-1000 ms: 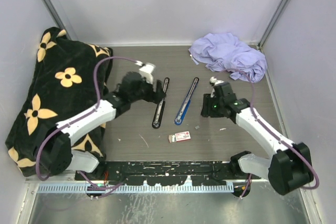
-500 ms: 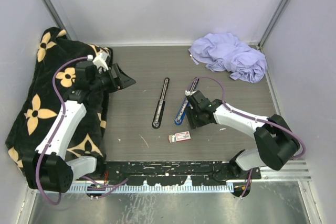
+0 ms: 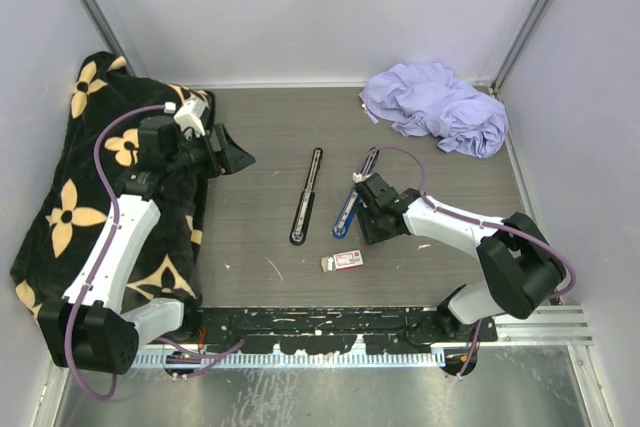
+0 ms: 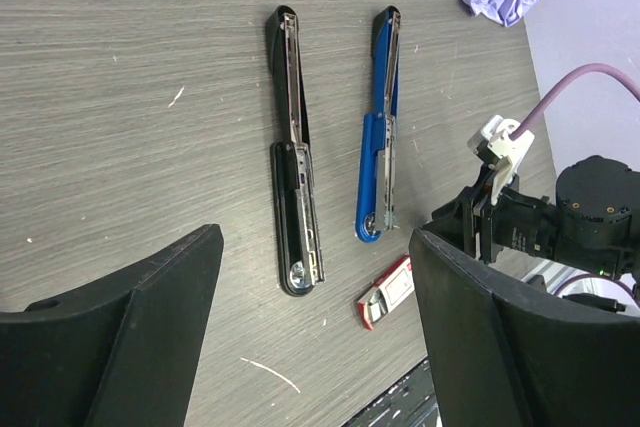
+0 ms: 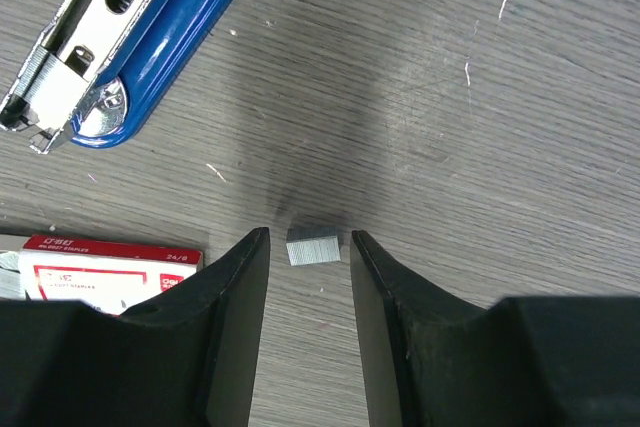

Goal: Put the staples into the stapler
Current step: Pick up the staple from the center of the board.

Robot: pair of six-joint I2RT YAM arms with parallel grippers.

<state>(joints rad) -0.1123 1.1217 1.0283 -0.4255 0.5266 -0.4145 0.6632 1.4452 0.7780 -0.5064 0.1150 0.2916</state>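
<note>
**Operator:** Identify the larger items first.

**Technician:** A grey wood-grain surface (image 3: 270, 137) carries everything. A black blanket with a yellow flower print (image 3: 90, 177) is heaped along its left edge. A crumpled lilac cloth (image 3: 440, 107) lies in the far right corner.

**Operator:** State of the left end effector?

**Technician:** The left end effector (image 4: 315, 239) is above the inner edge of the blanket, well apart from the staplers. Its jaws stand wide apart. Nothing is between them and nothing is touched.

**Operator:** And the right end effector?

**Technician:** The right end effector (image 5: 308, 234) is low over the surface, near the middle. Its jaws are partly open. They straddle a loose staple strip (image 5: 314, 245) that lies flat on the surface. A thin gap shows on each side of the strip, so there is no grip on it.

**Operator:** Locate the staplers.

**Technician:** Two staplers lie unfolded flat and roughly parallel in the middle of the surface. The black stapler (image 3: 306, 197) is on the left. The blue stapler (image 3: 352, 197) is on the right, with its near end just beside the right end effector.

**Operator:** Locate the staples box.

**Technician:** The staples box (image 3: 344, 261), white with a red label, lies flat near the front edge of the surface. It is just beside the right end effector, on the side toward the arm bases and slightly left. In the right wrist view one finger (image 5: 215, 327) hides one end of the box. The strip is just beyond the other side of that finger.
</note>
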